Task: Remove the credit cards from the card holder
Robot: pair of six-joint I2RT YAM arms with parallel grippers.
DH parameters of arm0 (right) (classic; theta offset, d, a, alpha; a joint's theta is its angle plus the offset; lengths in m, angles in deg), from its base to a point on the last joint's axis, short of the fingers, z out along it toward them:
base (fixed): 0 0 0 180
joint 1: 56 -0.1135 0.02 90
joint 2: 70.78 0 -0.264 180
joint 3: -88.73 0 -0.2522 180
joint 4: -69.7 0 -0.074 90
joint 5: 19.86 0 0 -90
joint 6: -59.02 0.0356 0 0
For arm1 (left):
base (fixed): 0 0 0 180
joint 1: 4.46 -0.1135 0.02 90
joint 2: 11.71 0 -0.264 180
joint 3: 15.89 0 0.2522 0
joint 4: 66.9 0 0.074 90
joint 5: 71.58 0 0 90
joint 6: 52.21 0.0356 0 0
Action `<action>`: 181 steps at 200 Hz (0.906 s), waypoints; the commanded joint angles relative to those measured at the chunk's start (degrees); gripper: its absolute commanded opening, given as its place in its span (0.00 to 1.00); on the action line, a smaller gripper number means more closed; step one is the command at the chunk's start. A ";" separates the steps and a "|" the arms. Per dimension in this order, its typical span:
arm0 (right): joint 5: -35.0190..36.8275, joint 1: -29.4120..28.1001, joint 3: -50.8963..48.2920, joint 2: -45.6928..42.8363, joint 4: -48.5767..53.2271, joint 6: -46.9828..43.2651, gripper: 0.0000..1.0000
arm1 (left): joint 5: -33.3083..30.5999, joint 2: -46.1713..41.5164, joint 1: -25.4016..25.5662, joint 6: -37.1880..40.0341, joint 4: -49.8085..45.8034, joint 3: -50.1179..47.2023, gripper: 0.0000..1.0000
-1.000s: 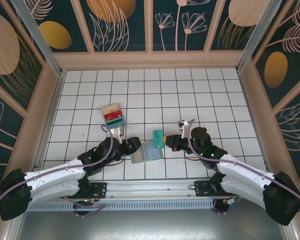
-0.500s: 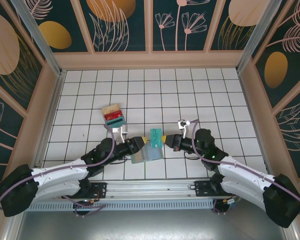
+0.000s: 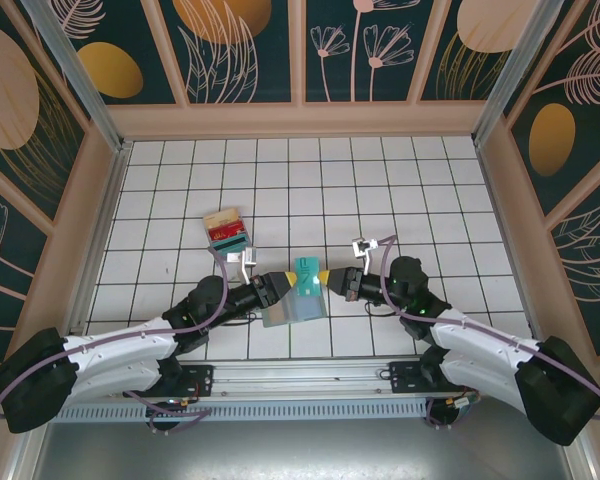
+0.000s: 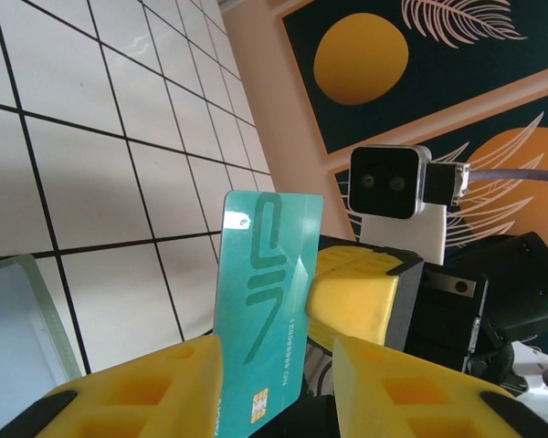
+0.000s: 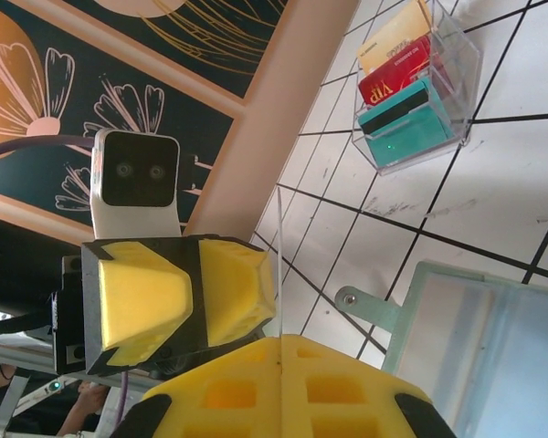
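Observation:
A teal credit card (image 3: 307, 272) stands upright above the table, pinched at its right edge by my right gripper (image 3: 327, 280), which is shut on it. In the left wrist view the teal card (image 4: 269, 310) shows its face and chip, with the right gripper's yellow pad (image 4: 356, 292) behind it. My left gripper (image 3: 283, 284) is open, its fingers just short of the card's left edge, not clamping it. The card is edge-on (image 5: 279, 265) in the right wrist view. The grey-green card holder (image 3: 292, 308) lies open on the tiles just below both grippers.
A clear box of tan, red and teal cards (image 3: 227, 231) stands on the tiles behind the left gripper, and the same box (image 5: 411, 91) is at the top right of the right wrist view. Wooden walls bound the white tiled floor.
The right gripper carried the teal card a little left. The left gripper moved right to meet it, so its open fingers are now just short of the card's left edge.

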 commanded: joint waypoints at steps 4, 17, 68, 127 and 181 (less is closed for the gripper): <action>-2.31 0.41 -0.51 0.88 -5.47 1.48 0.00 | 1.48 -0.68 0.38 0.96 2.85 -0.95 0.37; -2.83 0.37 -0.32 1.29 -6.19 1.82 0.00 | 1.48 -0.50 0.38 1.06 2.43 -0.99 0.37; -4.39 0.34 0.19 1.94 -7.35 2.19 0.00 | 0.04 -0.65 0.39 1.67 -0.29 -0.34 0.37; -6.22 0.13 0.41 1.86 -7.98 2.08 0.00 | -2.76 -2.34 0.39 1.87 -2.59 -0.78 0.36; -6.57 -0.41 0.65 2.11 -8.67 1.84 0.00 | -0.14 -0.51 0.40 2.04 -0.17 -0.16 0.34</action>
